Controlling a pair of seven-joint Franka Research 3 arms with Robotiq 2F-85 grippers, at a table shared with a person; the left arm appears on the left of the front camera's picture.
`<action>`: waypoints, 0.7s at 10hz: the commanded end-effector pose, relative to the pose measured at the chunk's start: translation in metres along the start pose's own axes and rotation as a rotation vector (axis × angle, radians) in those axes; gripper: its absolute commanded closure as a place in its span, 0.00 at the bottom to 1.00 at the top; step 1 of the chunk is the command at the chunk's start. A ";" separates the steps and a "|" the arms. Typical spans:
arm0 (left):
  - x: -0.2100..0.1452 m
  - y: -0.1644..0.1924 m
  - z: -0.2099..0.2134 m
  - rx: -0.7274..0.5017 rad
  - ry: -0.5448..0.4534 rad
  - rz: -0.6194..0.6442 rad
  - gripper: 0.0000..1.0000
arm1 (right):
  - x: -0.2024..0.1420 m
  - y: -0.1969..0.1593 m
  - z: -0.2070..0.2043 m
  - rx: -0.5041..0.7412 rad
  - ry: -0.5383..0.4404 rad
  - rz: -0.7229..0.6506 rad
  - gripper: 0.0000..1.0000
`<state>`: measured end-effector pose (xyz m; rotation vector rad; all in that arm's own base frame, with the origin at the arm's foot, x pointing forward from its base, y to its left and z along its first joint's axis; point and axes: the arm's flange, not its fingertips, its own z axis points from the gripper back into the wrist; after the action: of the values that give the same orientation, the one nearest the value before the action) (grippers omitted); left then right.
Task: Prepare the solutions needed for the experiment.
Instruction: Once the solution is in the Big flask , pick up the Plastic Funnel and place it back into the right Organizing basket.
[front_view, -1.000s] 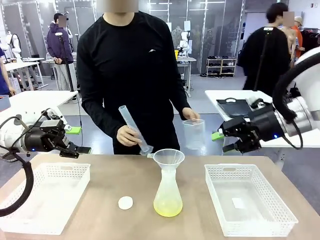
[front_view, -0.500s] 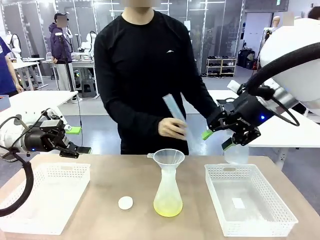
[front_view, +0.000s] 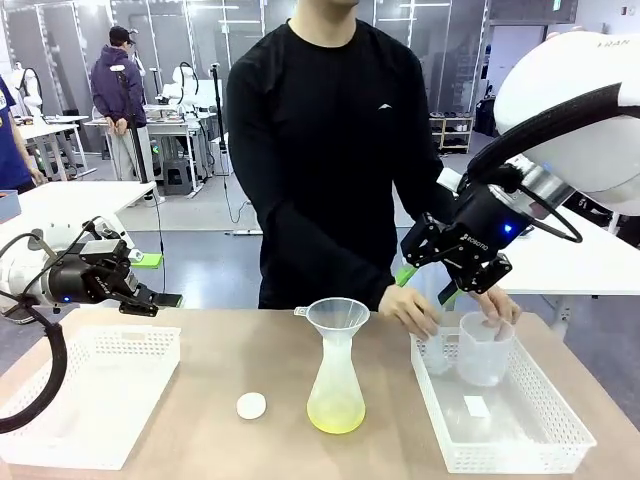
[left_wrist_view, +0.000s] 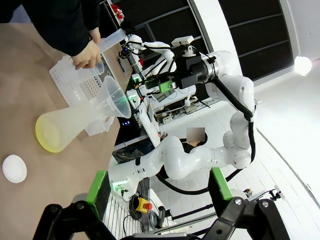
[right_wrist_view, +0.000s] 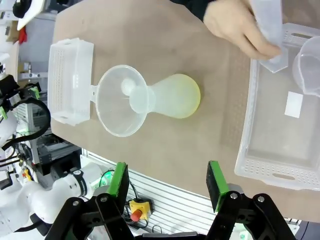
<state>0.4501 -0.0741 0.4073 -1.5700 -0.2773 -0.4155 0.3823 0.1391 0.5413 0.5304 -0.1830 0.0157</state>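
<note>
Front view: the person's hands (front_view: 410, 308) have dropped to set the beaker (front_view: 485, 350) into the right-edge basket (front_view: 520, 462). The right gripper (front_view: 426, 284) has followed above them, jaws partly open and empty. Left gripper (front_view: 157, 280) jaws are wide and empty. The solutions (front_view: 336, 412) lie in the flask (front_view: 336, 375) mid-table, so pouring seems done.

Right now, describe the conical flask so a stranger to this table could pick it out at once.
On the brown table, look between the two white baskets. The frosted conical flask stands upright there with a clear funnel in its neck. Unlike the flat white disc beside it, it holds a shallow pale yellow-green solution.
</note>
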 end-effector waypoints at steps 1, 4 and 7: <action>-0.002 -0.002 -0.001 0.006 -0.003 -0.003 0.00 | 0.000 0.001 0.003 -0.021 -0.022 0.001 0.22; -0.002 -0.002 -0.001 0.006 -0.003 -0.003 0.00 | 0.000 0.000 0.002 -0.004 -0.007 0.004 0.22; -0.002 -0.002 -0.001 0.006 -0.003 -0.003 0.00 | 0.029 0.008 -0.024 0.041 0.028 -0.064 0.22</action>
<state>0.4501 -0.0741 0.4074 -1.5700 -0.2773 -0.4156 0.3982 0.1471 0.5308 0.5521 -0.1612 0.0051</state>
